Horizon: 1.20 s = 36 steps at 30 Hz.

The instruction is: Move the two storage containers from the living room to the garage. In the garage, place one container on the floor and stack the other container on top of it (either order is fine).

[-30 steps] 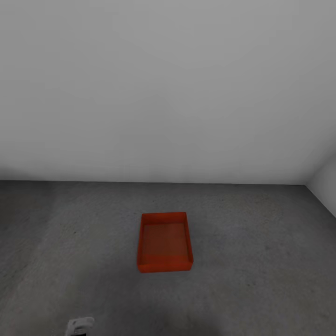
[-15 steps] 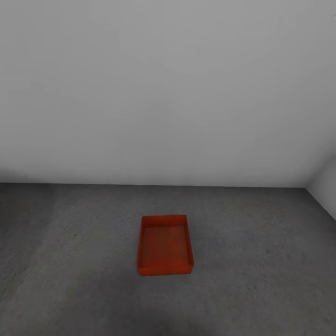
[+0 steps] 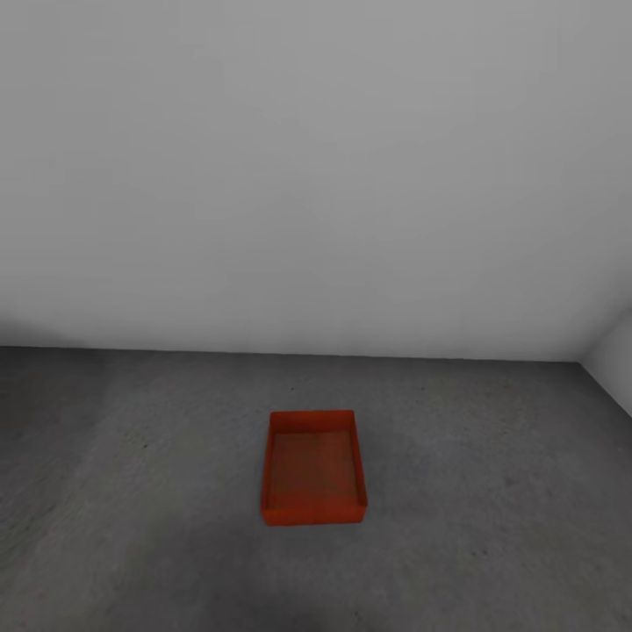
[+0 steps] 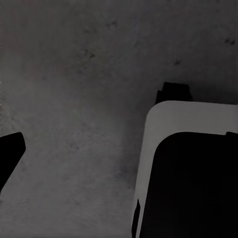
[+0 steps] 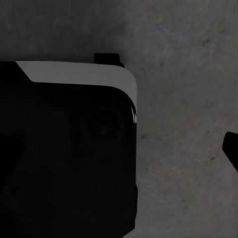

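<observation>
One orange-red storage container (image 3: 313, 468) sits open side up and empty on the dark grey concrete floor (image 3: 132, 491) of the garage, a little way out from the pale grey wall (image 3: 316, 175). Both arms hang low beside my base, away from the container. In the left wrist view a single dark fingertip (image 4: 10, 154) shows at the picture's edge over bare floor (image 4: 84, 74). In the right wrist view one dark fingertip (image 5: 231, 148) shows the same way. Nothing is between the fingers of either gripper.
My own base, black with a white rim, takes up part of both wrist views (image 4: 191, 168) (image 5: 64, 148). A second wall meets the back wall in a corner at the far right (image 3: 614, 351). Concrete floor extends on all sides of the container.
The whole head picture has shifted slightly, so the camera moved. The container stays put on the floor. The pale piece of my left arm seen at the bottom edge has dropped out of view.
</observation>
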{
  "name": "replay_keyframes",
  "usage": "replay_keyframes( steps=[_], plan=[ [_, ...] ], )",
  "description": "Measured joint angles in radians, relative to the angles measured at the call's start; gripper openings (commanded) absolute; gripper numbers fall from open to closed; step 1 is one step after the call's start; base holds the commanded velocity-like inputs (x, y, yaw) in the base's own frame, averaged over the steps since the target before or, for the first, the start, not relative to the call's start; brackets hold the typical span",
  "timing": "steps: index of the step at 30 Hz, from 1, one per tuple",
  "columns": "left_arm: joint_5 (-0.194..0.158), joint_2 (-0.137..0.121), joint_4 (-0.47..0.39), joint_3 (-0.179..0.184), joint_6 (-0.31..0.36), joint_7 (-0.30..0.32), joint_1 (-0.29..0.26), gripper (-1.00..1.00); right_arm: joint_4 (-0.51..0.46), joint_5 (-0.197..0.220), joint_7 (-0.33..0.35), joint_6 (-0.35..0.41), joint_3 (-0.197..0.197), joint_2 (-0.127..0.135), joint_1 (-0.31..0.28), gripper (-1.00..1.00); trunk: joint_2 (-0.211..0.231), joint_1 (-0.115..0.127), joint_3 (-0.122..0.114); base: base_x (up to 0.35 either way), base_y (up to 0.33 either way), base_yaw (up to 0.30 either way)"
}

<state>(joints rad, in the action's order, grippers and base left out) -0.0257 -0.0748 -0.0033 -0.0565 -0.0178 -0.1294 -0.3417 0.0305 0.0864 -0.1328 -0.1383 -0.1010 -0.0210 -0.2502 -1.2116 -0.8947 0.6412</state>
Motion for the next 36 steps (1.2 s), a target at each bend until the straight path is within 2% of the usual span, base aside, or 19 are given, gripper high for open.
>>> replay_keyframes(
  steps=[10,36],
  plan=[
    [-0.001,0.000,0.000,0.000,0.000,0.000,0.000,1.00,-0.001,-0.001,0.000,-0.006,0.000,0.004,0.022,1.00,0.000,0.000,-0.016,0.000,0.000,0.001],
    [-0.003,0.001,0.000,0.000,0.000,0.000,0.000,1.00,-0.001,-0.006,0.000,0.008,-0.002,-0.001,0.024,1.00,0.000,0.000,-0.059,0.000,0.000,0.005]
  ],
)
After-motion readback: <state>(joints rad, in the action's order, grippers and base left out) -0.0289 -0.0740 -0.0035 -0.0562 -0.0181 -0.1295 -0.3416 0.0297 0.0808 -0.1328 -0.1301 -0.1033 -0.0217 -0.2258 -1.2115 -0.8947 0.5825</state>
